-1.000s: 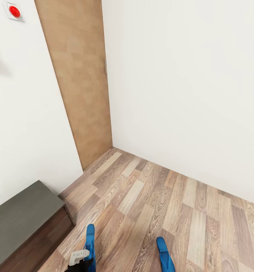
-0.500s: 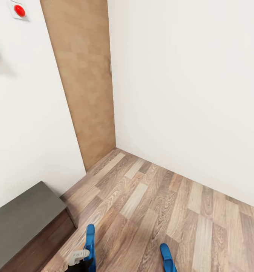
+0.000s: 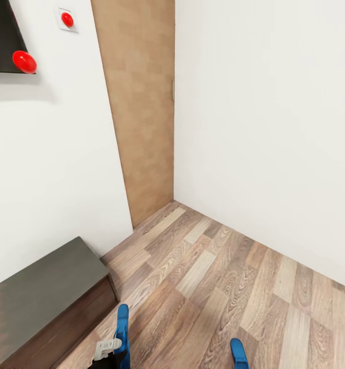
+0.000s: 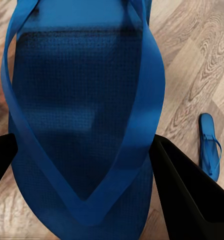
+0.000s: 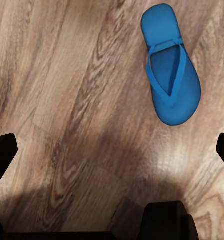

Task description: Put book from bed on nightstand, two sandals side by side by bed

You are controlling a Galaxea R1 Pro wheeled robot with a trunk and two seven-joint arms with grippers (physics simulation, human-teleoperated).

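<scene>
Gripping one blue sandal (image 4: pixel 82 115) between its dark fingers (image 4: pixel 184 185), the left gripper (image 3: pixel 110 353) is seen low at the head view's bottom edge, the sandal's tip (image 3: pixel 122 328) held above the wood-plank floor (image 3: pixel 218 287). The second sandal (image 5: pixel 170 67) lies flat on the floor, apart from the first, below the right gripper (image 5: pixel 112 150), whose fingers are spread wide and hold nothing. A dark low bench (image 3: pixel 44 292) is seen against the white wall (image 3: pixel 59 169), beside a wooden door (image 3: pixel 141 102).
</scene>
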